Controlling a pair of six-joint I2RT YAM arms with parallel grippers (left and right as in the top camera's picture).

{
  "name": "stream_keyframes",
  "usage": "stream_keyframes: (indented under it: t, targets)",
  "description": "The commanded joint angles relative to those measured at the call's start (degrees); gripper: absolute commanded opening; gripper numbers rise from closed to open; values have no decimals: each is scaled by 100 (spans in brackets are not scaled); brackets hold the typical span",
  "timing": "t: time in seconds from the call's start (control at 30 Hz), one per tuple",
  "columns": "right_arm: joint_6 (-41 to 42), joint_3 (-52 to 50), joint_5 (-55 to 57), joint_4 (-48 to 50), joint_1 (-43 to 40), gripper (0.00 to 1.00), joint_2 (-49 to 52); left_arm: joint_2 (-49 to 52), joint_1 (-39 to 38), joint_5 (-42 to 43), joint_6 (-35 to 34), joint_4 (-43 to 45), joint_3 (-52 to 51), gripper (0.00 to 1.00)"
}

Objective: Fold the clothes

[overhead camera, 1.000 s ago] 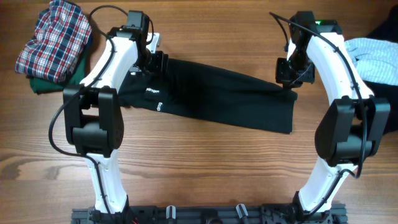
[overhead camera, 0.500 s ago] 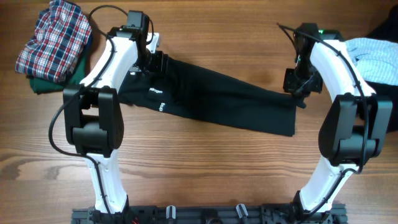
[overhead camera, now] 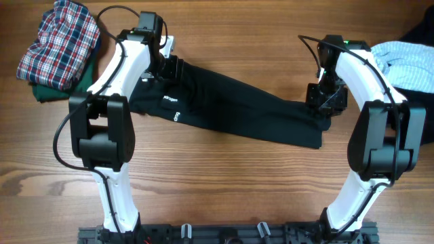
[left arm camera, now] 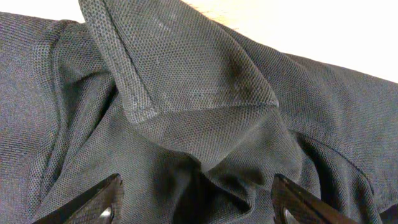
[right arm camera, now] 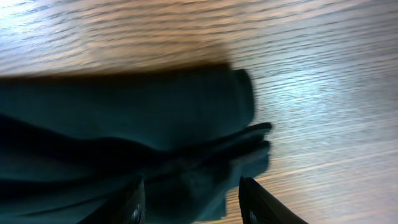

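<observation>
A black polo shirt (overhead camera: 237, 108) lies as a long folded strip across the wooden table, from upper left to lower right. My left gripper (overhead camera: 173, 70) is over its left end. In the left wrist view folded black cloth fills most of the frame, and the open fingers (left arm camera: 199, 186) straddle a bunched fold. My right gripper (overhead camera: 324, 103) is at the shirt's right end. In the right wrist view its open fingers (right arm camera: 193, 190) sit on either side of the dark cloth edge (right arm camera: 124, 118), low over the table.
A red plaid shirt (overhead camera: 57, 41) rests on a green garment (overhead camera: 47, 91) at the back left. A light blue striped shirt (overhead camera: 407, 61) and a dark garment (overhead camera: 420, 27) lie at the back right. Bare wood lies in front of the black shirt.
My right gripper has moved right and then toward the front, down onto the shirt's right end. The left arm has not moved.
</observation>
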Motion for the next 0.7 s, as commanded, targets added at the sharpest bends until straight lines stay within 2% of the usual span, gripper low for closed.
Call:
stream_keyframes:
  t: [0.0,0.2,0.5,0.67]
  targets:
    - [-149,-2,-542,142,-17,49,-116,74,44,-76,68,48,-37,76]
    - [-804,-2,-1707,890,61,49,-116,74,57,-72,66,79,-37,78]
    - [-704,-74,-1762,1963,643,47,-63,74,59,-72,63,68,-37,79]
    - [-391,-337,-1764,2256,811,29,-44,74,68,-74,66,61,-37,81]
